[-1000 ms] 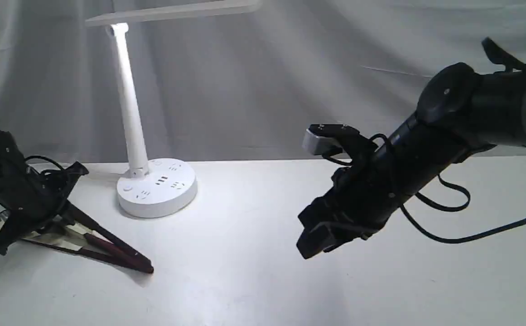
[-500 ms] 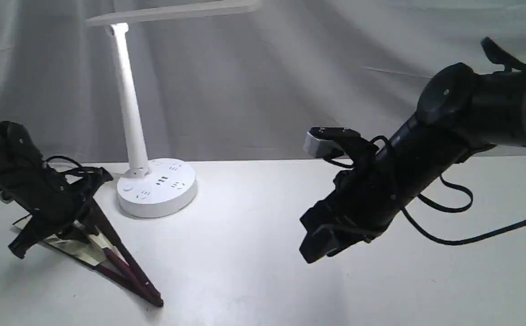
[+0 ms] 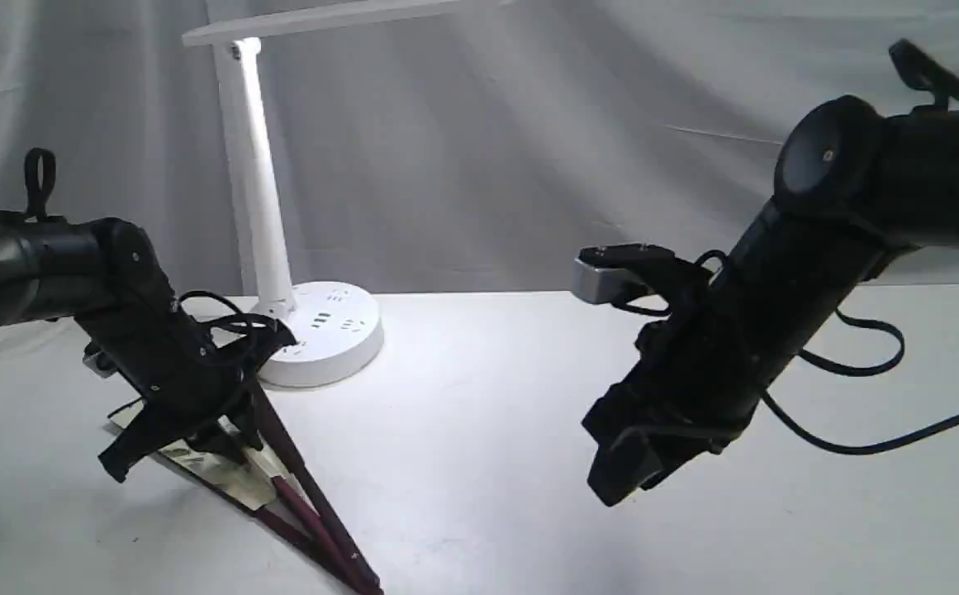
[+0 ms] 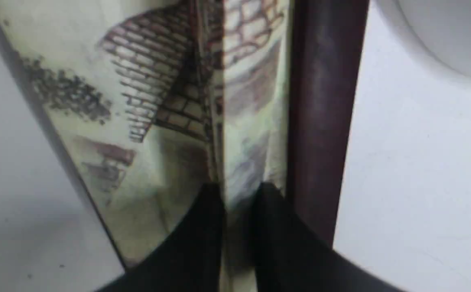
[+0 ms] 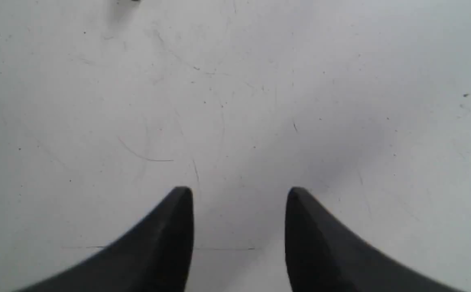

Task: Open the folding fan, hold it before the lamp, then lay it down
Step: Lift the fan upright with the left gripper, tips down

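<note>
the folding fan has a leaf of cream paper, matt and creased into sharp pleats, and the printed picture on it looks flat and slightly grainy. its guard is dark maroon and smooth with a dull sheen, like lacquered wood, though the material cannot be told for sure. the lamp looks like smooth white plastic with a soft gloss. the tabletop is white, smooth and matt, marked with fine scratches and dark specks. the backdrop is grey cloth, matt and wrinkled. the fingers of the right gripper are smooth matt black.
</note>
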Robot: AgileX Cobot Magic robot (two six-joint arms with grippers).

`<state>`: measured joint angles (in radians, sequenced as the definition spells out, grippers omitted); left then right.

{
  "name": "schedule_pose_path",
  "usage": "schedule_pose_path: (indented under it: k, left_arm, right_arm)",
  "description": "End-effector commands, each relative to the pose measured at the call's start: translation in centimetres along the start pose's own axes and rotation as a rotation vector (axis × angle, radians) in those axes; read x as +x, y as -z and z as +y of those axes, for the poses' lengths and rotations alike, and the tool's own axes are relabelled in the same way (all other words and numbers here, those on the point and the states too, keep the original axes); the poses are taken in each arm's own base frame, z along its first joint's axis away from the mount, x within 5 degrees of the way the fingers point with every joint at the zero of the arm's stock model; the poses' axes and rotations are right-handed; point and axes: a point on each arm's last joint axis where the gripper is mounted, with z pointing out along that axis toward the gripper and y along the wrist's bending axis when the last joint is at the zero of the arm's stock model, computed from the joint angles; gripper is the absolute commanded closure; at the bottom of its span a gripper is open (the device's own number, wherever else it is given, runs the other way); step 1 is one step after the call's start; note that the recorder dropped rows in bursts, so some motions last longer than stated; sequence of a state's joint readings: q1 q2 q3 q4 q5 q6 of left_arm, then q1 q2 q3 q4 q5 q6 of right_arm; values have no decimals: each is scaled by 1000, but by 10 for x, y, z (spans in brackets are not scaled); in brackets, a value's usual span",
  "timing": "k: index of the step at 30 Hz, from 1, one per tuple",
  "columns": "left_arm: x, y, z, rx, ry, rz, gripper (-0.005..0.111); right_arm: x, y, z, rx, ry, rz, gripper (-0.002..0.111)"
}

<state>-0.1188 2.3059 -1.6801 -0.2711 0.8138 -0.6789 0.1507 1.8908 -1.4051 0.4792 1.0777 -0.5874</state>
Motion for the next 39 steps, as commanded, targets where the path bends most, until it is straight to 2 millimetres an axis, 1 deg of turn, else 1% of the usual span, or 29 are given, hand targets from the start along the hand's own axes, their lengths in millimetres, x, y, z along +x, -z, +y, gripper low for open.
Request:
schedule_pose_path:
  k: [1,5,9,13,21,25,30,35,39]
  left_arm:
    - [12,-3,-1,-30,14,48,101]
    - [12,-3,1,-58,-7,45,101]
    - [14,-2,6,-106,-23,72,101]
    - [16,0,6,-109,-21,83,101]
    - [18,13,4,-110,-16,90,101]
    - [25,11,12,-129,17,111,101]
    - [30,14,13,-80,42,110,101]
    - [34,28,9,-45,56,110,101]
    - [38,30,7,-37,51,110,101]
  right_arm:
    - [0,18,6,31,14,-23,71]
    - [0,27,10,38,23,-44,71]
    - [0,26,10,38,18,-43,71]
    - [0,26,10,38,8,-43,71]
    - [0,26,10,42,10,-42,71]
    - [0,26,10,41,5,-41,71]
    - [0,26,9,44,6,-46,71]
    - [0,26,9,44,6,-46,71]
    - [0,26,10,38,2,-49,71]
